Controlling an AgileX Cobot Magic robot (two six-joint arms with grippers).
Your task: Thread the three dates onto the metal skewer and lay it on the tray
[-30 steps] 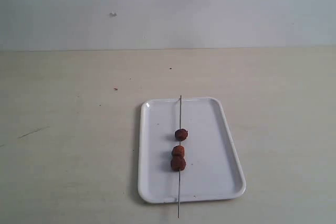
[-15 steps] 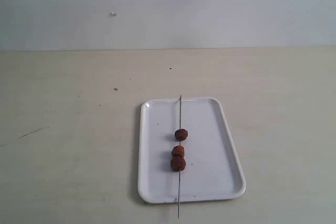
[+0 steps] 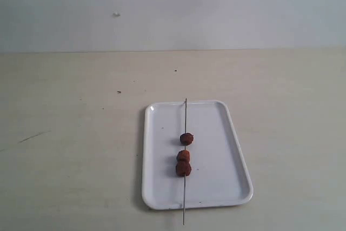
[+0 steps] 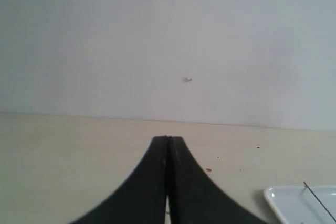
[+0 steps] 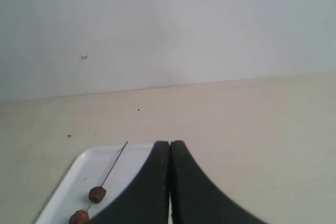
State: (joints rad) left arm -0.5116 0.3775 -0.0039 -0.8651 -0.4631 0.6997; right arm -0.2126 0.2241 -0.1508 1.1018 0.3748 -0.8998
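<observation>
- A white tray (image 3: 216, 150) with rounded corners lies on a pale beige table (image 3: 81, 133), near the front edge of the scene and a little right of centre.
- A thin metal skewer (image 3: 185, 123) lies on the tray, running from far to near, slightly left of the tray's middle.
- The skewer's far tip reaches the tray's far rim. Its near end sticks out past the near rim, over the table.
- Three dark reddish-brown dates (image 3: 183, 156) are threaded on the skewer, around its middle.
- The farthest date (image 3: 186, 138) sits a little apart from the others. The two nearer dates (image 3: 183, 169) touch each other.
- A plain pale wall (image 3: 173, 9) rises behind the table, with one small speck (image 3: 116, 14) on it.
- In the left wrist view, the left gripper (image 4: 168, 140) has its two black fingers pressed together, with nothing between them. It is above bare table, and a corner of the tray (image 4: 294, 203) and the skewer's tip (image 4: 315, 198) show off to one side.
- In the right wrist view, the right gripper (image 5: 170, 142) also has its black fingers pressed together, holding nothing. The tray (image 5: 79, 182), the skewer (image 5: 115, 163) and two of the dates (image 5: 97, 194) lie just beside it.
</observation>
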